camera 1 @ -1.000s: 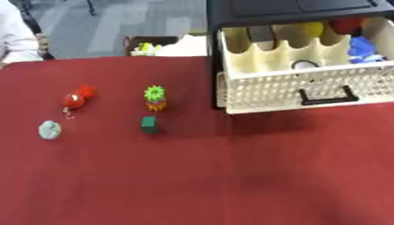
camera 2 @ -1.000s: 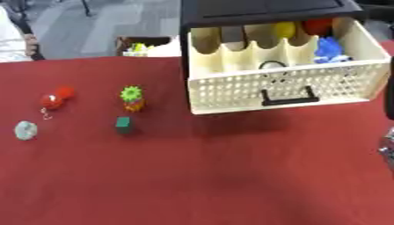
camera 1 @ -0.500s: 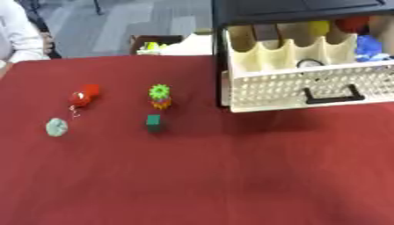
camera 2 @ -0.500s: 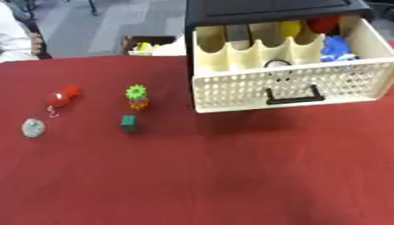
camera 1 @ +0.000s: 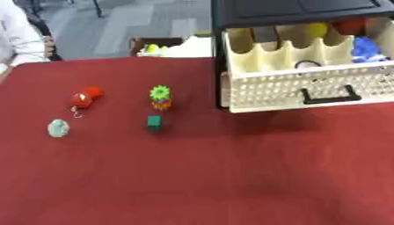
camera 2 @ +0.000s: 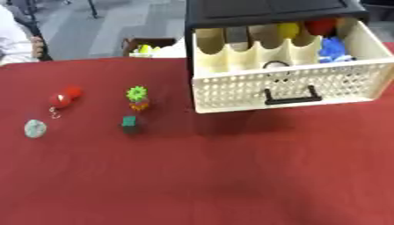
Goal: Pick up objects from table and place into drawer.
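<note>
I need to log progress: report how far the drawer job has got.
Done: the drawer stands open and already holds several things, blue, yellow and red among them. In hand: nothing; neither hand shows. Left on the table: the red object, the pale green object, the green gear toy and the dark green block.

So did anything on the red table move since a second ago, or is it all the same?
A dark shape, maybe the robot's right hand, was at the right edge of the right eye view a second ago; now no hand shows. The whole picture slid a little, so only the camera moved. The red toy, pale lump, green gear toy, green block and the open drawer stayed put.
</note>
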